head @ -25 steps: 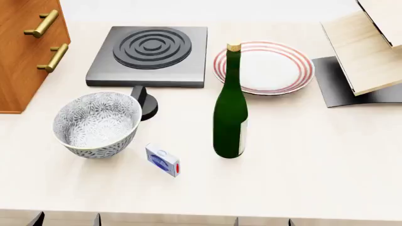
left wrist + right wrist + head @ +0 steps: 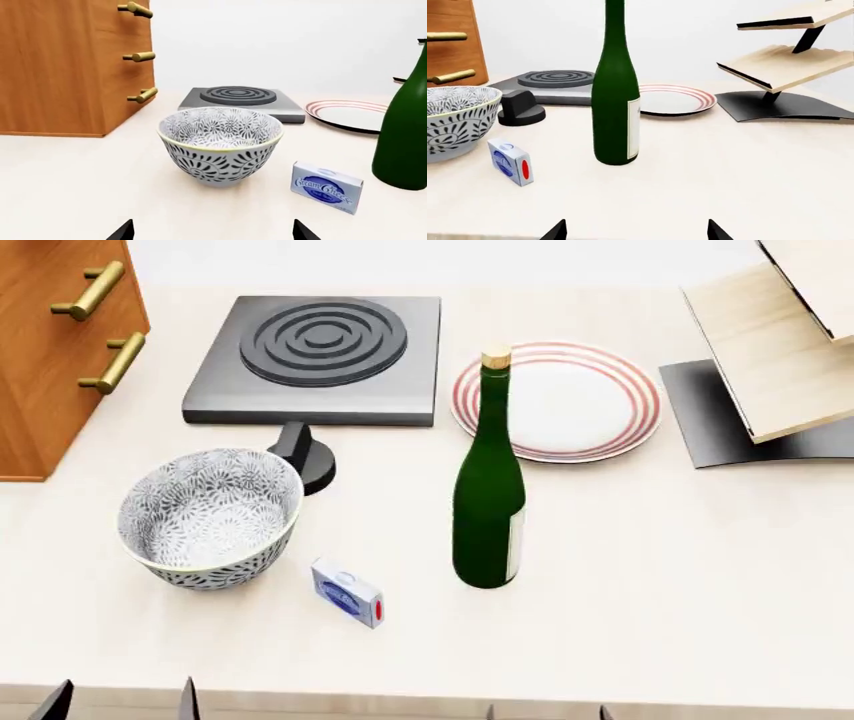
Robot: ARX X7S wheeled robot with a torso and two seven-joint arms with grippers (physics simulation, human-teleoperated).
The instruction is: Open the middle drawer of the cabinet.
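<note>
Head view: the cabinet (image 2: 54, 350) stands at the far left edge of the desk (image 2: 667, 570), only partly in the picture, with two brass handles showing on its front. Which of these belongs to the middle drawer cannot be told from here. Just right of it sits a grey hotplate (image 2: 318, 358), then a red-rimmed plate (image 2: 574, 405) and a pale wooden rack (image 2: 781, 350) at the far right. Nearer the robot stand a patterned bowl (image 2: 207, 515), a black knob (image 2: 304, 455) just behind it, a small blue and white box (image 2: 347, 592) and an upright green bottle (image 2: 490, 490). Dark fingertips of the left end effector (image 2: 123, 702) and the right end effector (image 2: 545, 712) peek in at the bottom edge, each pair apart and holding nothing.

Left wrist view: three handles show on the cabinet front, and the middle drawer (image 2: 137, 57) carries the second one; it looks flush with the others, closed. The bowl stands ahead of this end effector (image 2: 212, 231), to the right of the cabinet, and the two fingertips are spread wide, empty.

Right wrist view: the bottle rises straight ahead of the right end effector (image 2: 636, 231), whose tips stand wide apart and empty; the cabinet shows at the picture's edge beyond the bowl
</note>
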